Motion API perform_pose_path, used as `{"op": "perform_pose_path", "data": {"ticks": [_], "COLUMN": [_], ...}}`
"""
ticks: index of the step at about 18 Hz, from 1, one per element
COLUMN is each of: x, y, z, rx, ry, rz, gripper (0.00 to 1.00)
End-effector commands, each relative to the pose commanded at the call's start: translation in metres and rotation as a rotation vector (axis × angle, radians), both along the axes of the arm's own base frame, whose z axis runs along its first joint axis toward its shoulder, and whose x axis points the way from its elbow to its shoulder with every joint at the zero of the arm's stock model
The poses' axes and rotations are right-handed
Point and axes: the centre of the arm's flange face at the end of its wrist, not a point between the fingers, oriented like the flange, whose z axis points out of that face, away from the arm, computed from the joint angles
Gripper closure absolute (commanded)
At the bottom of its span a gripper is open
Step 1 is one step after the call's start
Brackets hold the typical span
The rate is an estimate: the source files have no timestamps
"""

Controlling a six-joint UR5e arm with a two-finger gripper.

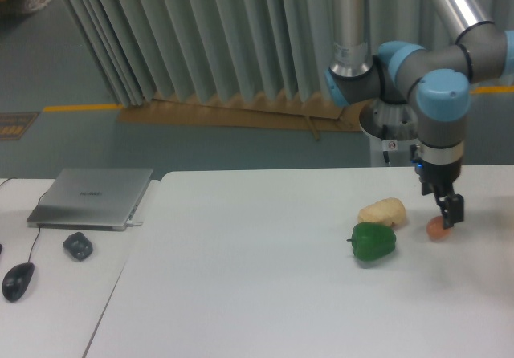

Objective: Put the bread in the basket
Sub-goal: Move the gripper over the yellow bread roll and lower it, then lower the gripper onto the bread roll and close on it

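1. Three food items lie grouped on the right part of the white desk [257, 278]: the bread [382, 211], a green pepper [373, 242] and a small orange-brown ball [434, 228].
2. The bread, the task's own item, rests flat on the desk, touching or nearly touching the pepper, which sits just in front of it. The ball lies just beside both, to the right. Nothing holds the bread.
3. The gripper [450, 211] hangs from the arm [438, 101], pointing down, directly over or just behind the ball and well short of the bread. Its tip partly covers the ball, so contact between them cannot be ruled out.
4. State of the jaws: open; a gap shows between the two fingers.
5. No basket is visible anywhere in view; its location is unknown from this camera.
6. Judgement: the task is at an early stage, since the bread is not yet grasped. The gripper's position is consistent with an approach from the right toward the bread.
7. Risk, as judged: the pepper crowds the bread's front side, so a grasp across that side could nudge the pepper; the ball lies near the approach path.
8. Other items, on the left: a closed laptop [91, 197], a computer mouse [18, 280] and a small dark object [78, 246], all well apart from the work area.
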Motion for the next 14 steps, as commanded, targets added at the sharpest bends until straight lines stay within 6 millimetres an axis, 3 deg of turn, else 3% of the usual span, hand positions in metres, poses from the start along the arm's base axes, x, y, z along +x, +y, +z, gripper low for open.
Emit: {"op": "perform_pose_path", "data": {"ticks": [1,4,7,12,14], "x": [0.017,0.042,0.049,0.06,0.07], "y": [0.007,0.016,0.007,0.01,0.02], "z": [-0.006,-0.016,-0.017,-0.032,-0.042], "rx": [-0.039,-0.095,-0.187,-0.256,-0.272], "ry": [0.016,0.027,0.028,0.064,0.078], "rz": [0.021,0.074,0.055,0.073,0.082], "gripper": [0.0,0.0,0.0,0.0,0.0]}}
